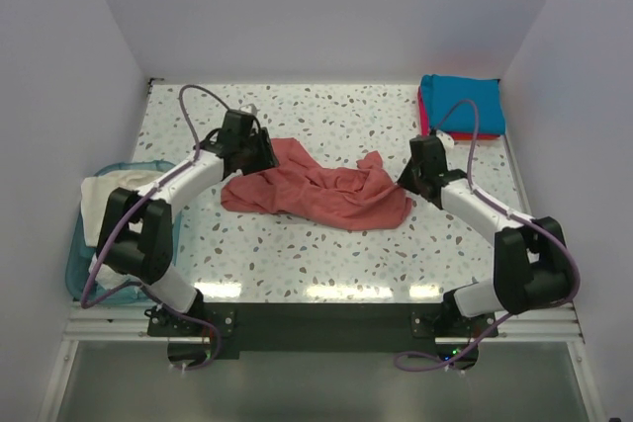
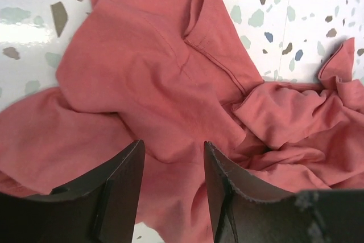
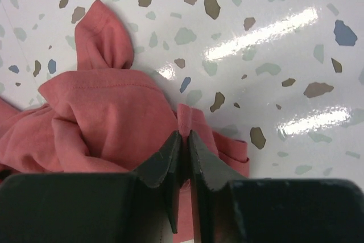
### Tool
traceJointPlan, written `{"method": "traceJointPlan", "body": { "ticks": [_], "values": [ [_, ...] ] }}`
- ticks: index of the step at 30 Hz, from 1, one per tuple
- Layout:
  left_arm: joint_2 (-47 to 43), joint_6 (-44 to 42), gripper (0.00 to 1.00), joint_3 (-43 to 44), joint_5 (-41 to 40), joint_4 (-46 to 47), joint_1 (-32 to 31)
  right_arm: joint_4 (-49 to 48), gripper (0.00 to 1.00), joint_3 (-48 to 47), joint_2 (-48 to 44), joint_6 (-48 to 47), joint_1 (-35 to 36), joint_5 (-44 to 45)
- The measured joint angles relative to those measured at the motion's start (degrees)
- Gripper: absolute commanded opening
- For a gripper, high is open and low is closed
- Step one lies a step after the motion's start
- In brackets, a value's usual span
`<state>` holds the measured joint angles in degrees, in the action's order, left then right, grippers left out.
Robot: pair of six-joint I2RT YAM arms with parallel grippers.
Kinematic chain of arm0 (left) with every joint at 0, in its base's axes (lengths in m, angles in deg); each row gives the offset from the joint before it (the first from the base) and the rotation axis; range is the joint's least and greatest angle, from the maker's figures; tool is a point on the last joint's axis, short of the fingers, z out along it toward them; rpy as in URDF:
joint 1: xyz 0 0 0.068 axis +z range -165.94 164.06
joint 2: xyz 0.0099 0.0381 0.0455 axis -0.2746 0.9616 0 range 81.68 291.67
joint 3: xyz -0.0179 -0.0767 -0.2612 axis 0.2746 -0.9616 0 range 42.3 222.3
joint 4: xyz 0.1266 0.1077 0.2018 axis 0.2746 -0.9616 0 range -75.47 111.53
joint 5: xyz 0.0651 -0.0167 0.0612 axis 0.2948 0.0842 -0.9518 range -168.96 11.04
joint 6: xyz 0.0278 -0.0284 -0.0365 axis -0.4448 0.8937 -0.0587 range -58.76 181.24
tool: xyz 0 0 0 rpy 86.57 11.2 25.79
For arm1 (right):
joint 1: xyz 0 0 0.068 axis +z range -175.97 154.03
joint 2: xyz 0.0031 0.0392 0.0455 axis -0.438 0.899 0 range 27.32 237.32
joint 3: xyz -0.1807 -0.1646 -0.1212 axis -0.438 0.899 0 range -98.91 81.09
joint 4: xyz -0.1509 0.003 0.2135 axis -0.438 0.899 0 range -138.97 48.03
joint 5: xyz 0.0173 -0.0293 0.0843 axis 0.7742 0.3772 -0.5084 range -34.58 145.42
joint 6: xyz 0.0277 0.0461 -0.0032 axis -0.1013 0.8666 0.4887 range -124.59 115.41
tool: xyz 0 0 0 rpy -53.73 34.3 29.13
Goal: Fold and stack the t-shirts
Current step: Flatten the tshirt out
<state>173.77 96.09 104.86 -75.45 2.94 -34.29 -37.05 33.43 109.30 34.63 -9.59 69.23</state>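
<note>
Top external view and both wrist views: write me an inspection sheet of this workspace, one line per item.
Surface: glossy speckled table, with glare strips near the front edge.
Job's things: brick-red t-shirt crumpled at centre; teal-blue t-shirt folded in the far right corner on top of a pinkish-red t-shirt; cream-white t-shirt in the bin.
Clutter: light-blue bin at the table's left edge.
Grippers: left gripper open over the brick-red t-shirt; right gripper shut on a fold at that shirt's edge.
Cables: purple cables looped along both arms.
Surroundings: plain pale walls on three sides; nothing else seen.
</note>
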Motion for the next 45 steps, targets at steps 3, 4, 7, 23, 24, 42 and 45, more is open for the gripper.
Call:
{"method": "traceJointPlan", "body": {
  "ticks": [3, 4, 7, 23, 24, 42, 45],
  "values": [
    [1.66, -0.20, 0.50, 0.55, -1.22, -0.39, -2.23, 0.33, 0.06, 1.73, -1.60, 0.20, 0.00, -0.17],
    [1.90, -0.20, 0.49, 0.50, -1.40, -0.63, -2.93, 0.57, 0.04, 2.38, -2.58, 0.24, 0.00, -0.28],
    [2.08, -0.09, 0.38, -0.13, -1.79, -0.74, -4.11, 1.16, 0.03, 3.63, -5.77, 0.13, 0.00, -0.42],
    [-5.46, 2.08, 0.00, -14.36, -2.71, 0.96, -8.15, 6.14, 0.02, 10.51, -22.93, -1.22, 0.00, 0.24],
    [-6.47, 2.23, 0.00, -15.34, -2.73, 1.22, -8.63, 6.78, 0.02, 10.80, -23.67, -1.33, 0.00, 0.42],
    [-22.36, 6.58, 0.53, -23.08, -12.81, -1.60, -9.77, 14.67, 0.00, 11.91, -33.53, -3.06, -1.84, 4.24],
    [-21.55, 7.63, 0.54, -19.61, -14.36, -2.73, -6.14, 15.63, 0.00, 11.26, -34.34, -3.43, -1.84, 4.28]
  ]
}}
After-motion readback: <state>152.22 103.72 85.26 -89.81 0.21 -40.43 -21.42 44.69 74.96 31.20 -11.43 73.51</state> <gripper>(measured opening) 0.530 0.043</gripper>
